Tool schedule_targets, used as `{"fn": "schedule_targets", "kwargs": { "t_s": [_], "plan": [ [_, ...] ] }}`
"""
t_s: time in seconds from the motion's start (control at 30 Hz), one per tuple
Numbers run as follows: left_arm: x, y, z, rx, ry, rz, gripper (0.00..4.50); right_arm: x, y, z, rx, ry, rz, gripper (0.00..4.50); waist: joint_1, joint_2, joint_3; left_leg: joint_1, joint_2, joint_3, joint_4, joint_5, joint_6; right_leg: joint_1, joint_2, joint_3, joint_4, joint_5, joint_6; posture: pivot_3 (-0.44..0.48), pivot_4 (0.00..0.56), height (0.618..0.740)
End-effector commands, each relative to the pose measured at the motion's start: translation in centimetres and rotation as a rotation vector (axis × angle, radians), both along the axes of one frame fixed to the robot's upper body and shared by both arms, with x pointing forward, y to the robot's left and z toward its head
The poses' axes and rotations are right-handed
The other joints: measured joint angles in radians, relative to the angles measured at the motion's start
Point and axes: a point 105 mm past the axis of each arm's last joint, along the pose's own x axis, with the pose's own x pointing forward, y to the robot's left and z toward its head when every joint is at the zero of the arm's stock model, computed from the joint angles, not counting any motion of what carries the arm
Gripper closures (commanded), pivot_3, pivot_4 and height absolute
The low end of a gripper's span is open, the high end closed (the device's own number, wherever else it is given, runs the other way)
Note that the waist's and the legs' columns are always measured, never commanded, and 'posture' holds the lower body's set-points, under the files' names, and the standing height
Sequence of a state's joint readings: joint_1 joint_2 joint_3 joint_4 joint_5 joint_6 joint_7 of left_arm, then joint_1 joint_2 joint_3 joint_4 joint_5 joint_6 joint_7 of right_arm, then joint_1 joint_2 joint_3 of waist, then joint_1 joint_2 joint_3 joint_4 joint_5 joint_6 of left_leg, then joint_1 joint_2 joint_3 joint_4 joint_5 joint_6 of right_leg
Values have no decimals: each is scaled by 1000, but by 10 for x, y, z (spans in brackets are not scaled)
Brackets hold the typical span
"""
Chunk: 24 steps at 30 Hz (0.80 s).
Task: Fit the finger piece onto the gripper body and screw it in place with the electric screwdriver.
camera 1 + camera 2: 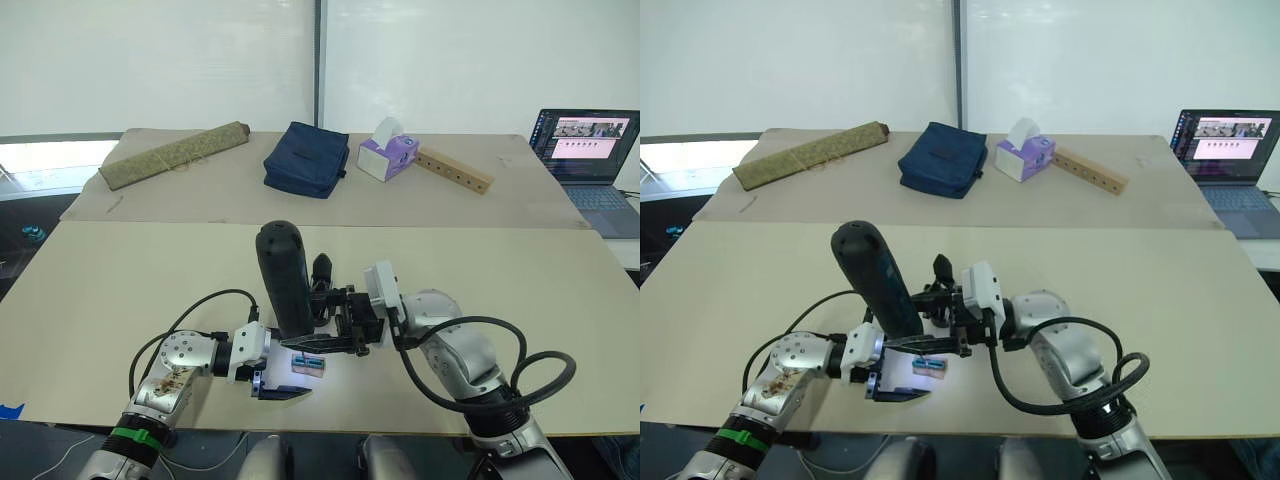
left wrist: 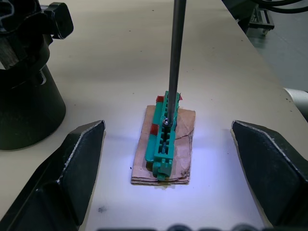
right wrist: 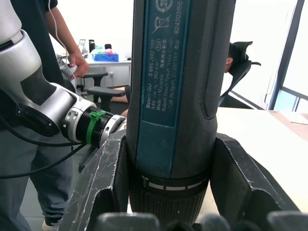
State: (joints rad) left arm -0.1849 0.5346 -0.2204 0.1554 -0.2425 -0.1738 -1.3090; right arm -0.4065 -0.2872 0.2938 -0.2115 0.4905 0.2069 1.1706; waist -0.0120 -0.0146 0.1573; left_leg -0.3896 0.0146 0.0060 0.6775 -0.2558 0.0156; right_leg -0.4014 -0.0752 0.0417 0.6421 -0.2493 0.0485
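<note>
My right gripper point(image 1: 318, 318) is shut on the electric screwdriver point(image 1: 284, 280), a thick black cylinder held upright with its bit point(image 2: 174, 62) pointing down. The bit's tip rests on the green top of a small tan block point(image 2: 166, 144), lit by the tool's light. My left gripper point(image 2: 167, 126) is open, one finger on each side of that block without touching it. The gripper body point(image 2: 29, 106), a chunky black block on a rounded base, stands on the table just beyond the block. A pointed black tip point(image 1: 322, 267) rises there, perhaps the finger piece.
On the far table lie a rolled mat point(image 1: 175, 154), a navy bag point(image 1: 305, 158), a tissue box point(image 1: 387, 153) and a wooden bar with holes point(image 1: 455, 170). A laptop point(image 1: 588, 150) sits at the right. A person point(image 3: 29, 43) stands beside the table.
</note>
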Motion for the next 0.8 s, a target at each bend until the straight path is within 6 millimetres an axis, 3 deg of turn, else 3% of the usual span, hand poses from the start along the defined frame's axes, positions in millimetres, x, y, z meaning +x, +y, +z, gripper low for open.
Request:
{"fn": "schedule_targets", "kwargs": {
  "t_s": [0.03,0.8],
  "plan": [
    [-7,2,-23,40,87,18,47,-4,1,15,49,-61,18,2575,0,0,0,0,0,0,0,0,0,0,0,0,0,0,0,0,150,740],
    [-8,1,-24,38,90,17,47,-1,-3,17,55,-68,-2,2575,0,2,-1,0,0,0,0,0,0,0,0,0,0,0,0,0,150,740]
  ]
}}
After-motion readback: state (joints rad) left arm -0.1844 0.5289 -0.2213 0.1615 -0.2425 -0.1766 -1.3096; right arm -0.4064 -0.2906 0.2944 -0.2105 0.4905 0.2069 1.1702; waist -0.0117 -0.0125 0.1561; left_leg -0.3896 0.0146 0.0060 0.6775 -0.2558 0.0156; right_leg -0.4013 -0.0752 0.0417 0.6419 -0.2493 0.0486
